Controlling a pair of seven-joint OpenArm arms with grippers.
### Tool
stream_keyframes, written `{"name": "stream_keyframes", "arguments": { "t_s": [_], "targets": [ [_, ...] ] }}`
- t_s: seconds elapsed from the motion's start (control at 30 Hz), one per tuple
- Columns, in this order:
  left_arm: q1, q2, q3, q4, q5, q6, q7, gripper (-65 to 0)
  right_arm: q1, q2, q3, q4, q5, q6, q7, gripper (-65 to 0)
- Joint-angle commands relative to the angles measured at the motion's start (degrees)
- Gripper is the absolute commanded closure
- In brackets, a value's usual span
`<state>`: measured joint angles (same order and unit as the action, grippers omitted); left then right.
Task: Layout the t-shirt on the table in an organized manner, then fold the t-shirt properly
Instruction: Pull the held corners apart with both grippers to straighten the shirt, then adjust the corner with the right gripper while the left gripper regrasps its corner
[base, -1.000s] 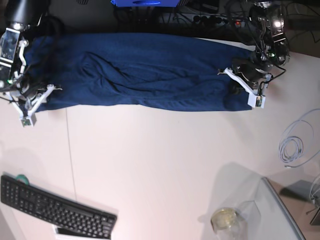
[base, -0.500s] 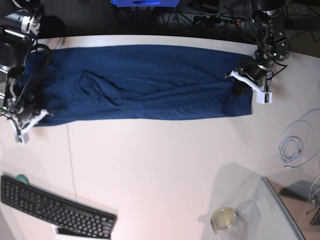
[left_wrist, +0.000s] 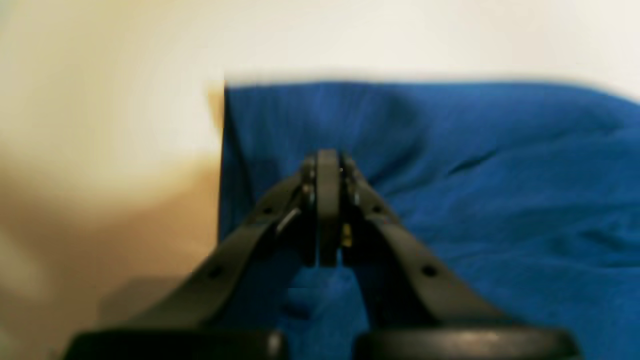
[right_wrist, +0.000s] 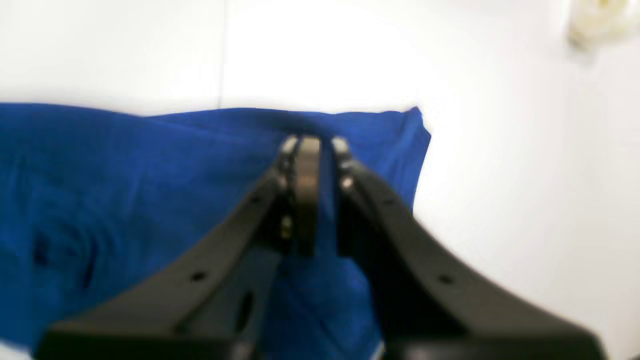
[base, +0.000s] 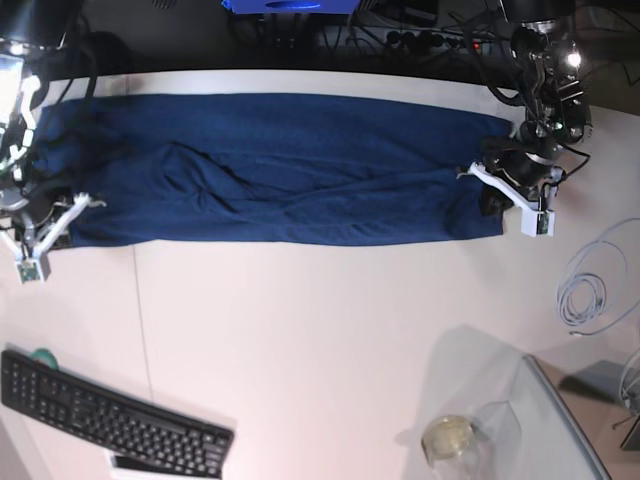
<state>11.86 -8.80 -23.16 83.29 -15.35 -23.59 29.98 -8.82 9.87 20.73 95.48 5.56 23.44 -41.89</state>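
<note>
While our left gripper (left_wrist: 327, 210) keeps its jaws pressed together over the t-shirt (base: 290, 165), near one end's straight edge, our right gripper (right_wrist: 312, 195) stands with jaws nearly together at the other end, blue cloth showing in the narrow gap; we cannot tell if it is pinched. The navy garment stretches in a long, wrinkled band across the far side of the white table (base: 330, 340). A black keyboard (base: 105, 415) and a coiled white cable (base: 590, 290) lie well apart from it.
</note>
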Motion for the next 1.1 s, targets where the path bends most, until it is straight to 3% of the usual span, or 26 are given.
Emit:
{"name": "stream_keyframes", "arguments": {
  "t_s": [0.0, 0.1, 0.23, 0.63, 0.7, 0.77, 0.93, 1.0, 1.07],
  "targets": [
    [0.85, -0.39, -1.33, 2.65, -0.43, -0.19, 0.13, 0.0, -1.77, 0.2, -1.52, 2.94, 0.28, 2.36, -1.5, -11.1],
    [2.43, 1.19, -2.29, 5.64, -0.43, -0.19, 1.63, 0.0, -7.14, 0.2, -6.27, 9.0, 0.28, 5.79, -4.4, -26.3],
    [2.87, 1.81, -2.21, 3.62, -0.07, -0.19, 1.63, 0.0, -10.92, 0.2, -12.86, 11.2, 0.28, 6.14, -4.31, -40.1],
    [2.69, 0.58, -2.21, -6.41, -0.07, -0.27, 1.54, 0.0, -8.9, 0.02, -18.84, 4.61, 0.28, 6.05, -3.78, -40.1],
    [2.6, 0.49, -2.21, -7.02, -0.07, -0.27, 1.45, 0.0, -8.81, 0.02, -18.93, 3.29, 0.28, 6.05, -1.67, -36.6],
    [2.6, 0.4, -2.29, -7.73, -0.07, -0.27, 1.45, 0.0, -8.72, 0.02, -18.58, 1.27, 0.28, 6.05, -0.44, -29.3],
    [2.6, -0.3, -2.38, -7.73, -0.07, -0.27, 1.45, 0.0, -7.84, 0.2, -16.64, -1.02, 0.28, 6.05, -0.09, -4.5],
    [2.6, -0.3, -2.64, -7.73, -0.07, -0.27, 1.45, 0.0, -7.66, 0.11, -15.15, -0.93, 0.28, 6.05, -0.09, -0.3],
    [2.6, -0.3, -2.73, -7.73, -0.07, -0.27, 1.45, 0.0, -7.58, 0.11, -13.74, -0.58, 0.28, 6.05, -0.18, 0.0]
  ]
}}
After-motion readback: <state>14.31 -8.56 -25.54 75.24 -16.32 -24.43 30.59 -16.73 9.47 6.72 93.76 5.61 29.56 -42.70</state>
